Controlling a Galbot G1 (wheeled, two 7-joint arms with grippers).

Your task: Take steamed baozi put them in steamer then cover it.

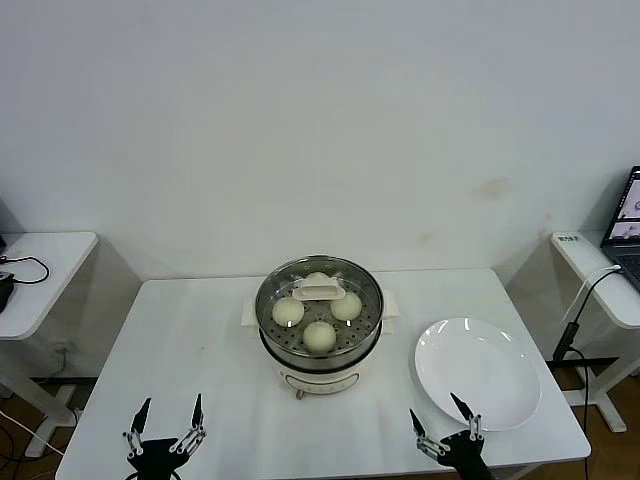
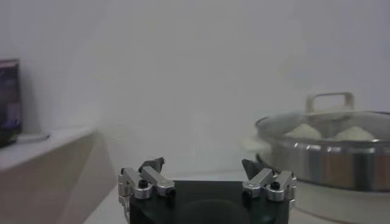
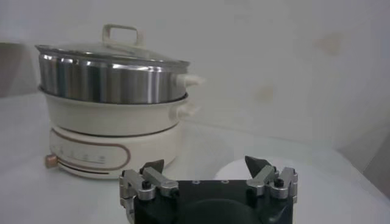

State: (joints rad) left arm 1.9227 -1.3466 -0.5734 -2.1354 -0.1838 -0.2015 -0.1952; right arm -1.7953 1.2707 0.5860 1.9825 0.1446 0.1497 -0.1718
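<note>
The steamer [image 1: 320,376] stands at the middle of the white table, a shiny steel pot on a white electric base. The glass cover [image 1: 322,290] sits on it, cream handle on top. Through the glass I see several cream-white baozi [image 1: 319,336] on the perforated tray. My left gripper [image 1: 170,405] is at the table's front edge, left of the steamer, open and empty. My right gripper [image 1: 436,408] is at the front right, also open and empty. The left wrist view shows the left gripper [image 2: 204,164], the steamer [image 2: 341,161], cover [image 2: 330,100] and baozi [image 2: 303,131]. The right wrist view shows the right gripper [image 3: 207,163], steamer [image 3: 109,79] and cover [image 3: 120,33].
A flat white plate [image 1: 480,370] lies bare on the table right of the steamer, just beyond my right gripper; the same plate [image 3: 234,170] shows in the right wrist view. A side table [image 1: 40,260] with a cable stands left. Another side table [image 1: 600,270] with a laptop [image 1: 625,225] stands right.
</note>
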